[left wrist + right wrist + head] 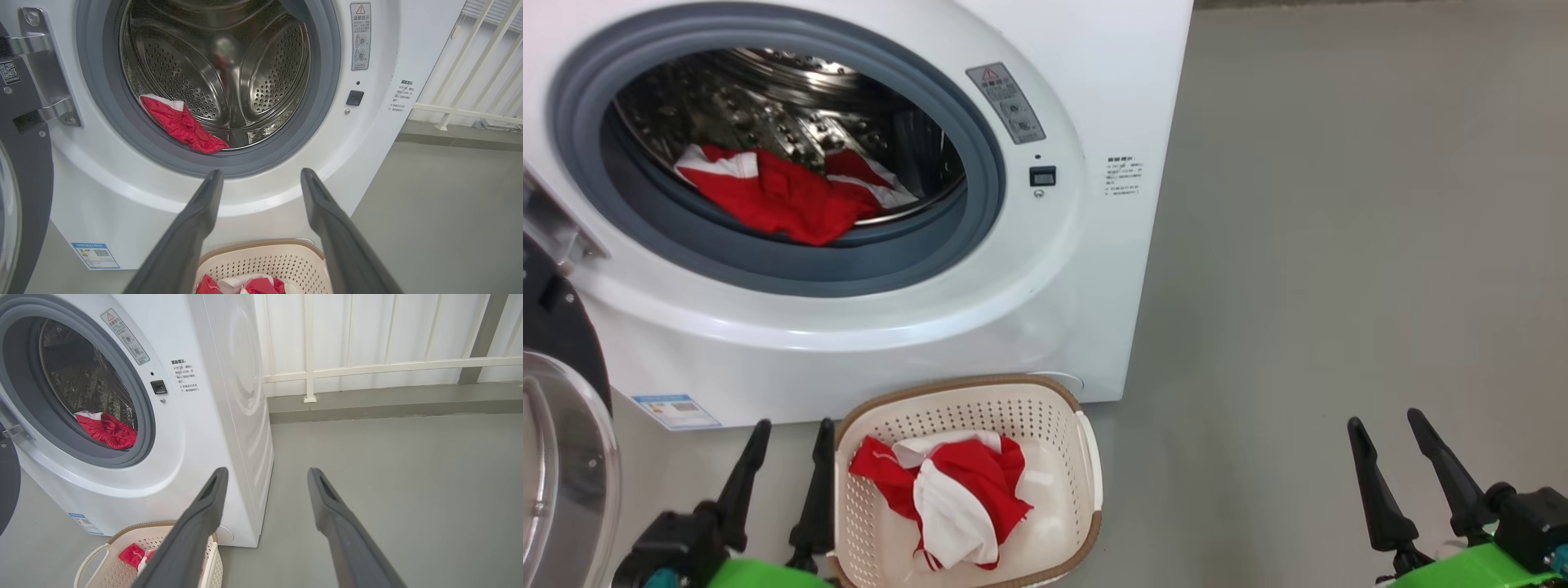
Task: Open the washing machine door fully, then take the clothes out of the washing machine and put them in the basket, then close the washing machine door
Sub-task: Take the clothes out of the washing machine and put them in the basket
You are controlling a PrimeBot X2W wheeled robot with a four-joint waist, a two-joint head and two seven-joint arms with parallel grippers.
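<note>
The white washing machine (1094, 82) stands with its door (560, 457) swung open at the far left. Red and white clothes (784, 196) lie at the front of the steel drum, and the left wrist view shows these clothes (184, 128) too. Another red and white garment (956, 498) lies in the cream basket (980, 392) on the floor before the machine. My left gripper (792, 437) is open just left of the basket, holding nothing. My right gripper (1388, 429) is open over bare floor to the right. In the right wrist view the basket (96, 559) sits at lower left.
Grey floor (1339, 245) stretches to the right of the machine. A white railing (367, 367) with a grey kerb runs behind it. The door's metal hinge (45, 73) juts out on the machine's left side.
</note>
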